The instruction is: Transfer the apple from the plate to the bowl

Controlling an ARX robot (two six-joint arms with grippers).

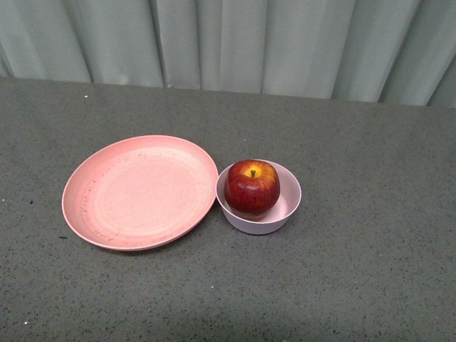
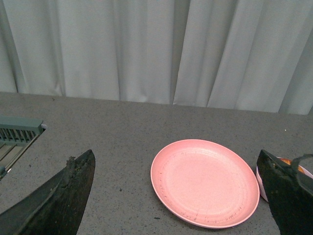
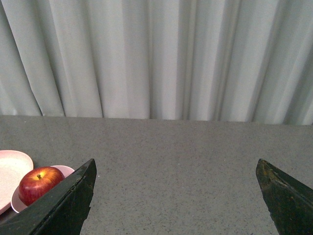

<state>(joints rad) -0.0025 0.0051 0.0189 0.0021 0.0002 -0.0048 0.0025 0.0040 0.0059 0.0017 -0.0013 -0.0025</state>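
I see the apple (image 1: pixel 252 187) sitting stem-up in the bowl (image 1: pixel 291 206), just beside the bare plate (image 1: pixel 140 192), so I judge the move done. Both my left gripper (image 2: pixel 178 196) and right gripper (image 3: pixel 176 196) hang spread wide, holding nothing; the right looks nearer the apple.

black tapered fingers (image 2: pixel 68 196), scuffed dusty edges

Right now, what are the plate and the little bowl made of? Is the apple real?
The plate looks like matte speckled plastic or wheat-straw composite, going by its faint flecks and dull sheen. The bowl seems similar but glossier, with a whitish shine inside. The apple has glossy red skin and a brown stem; real or fake cannot be told.
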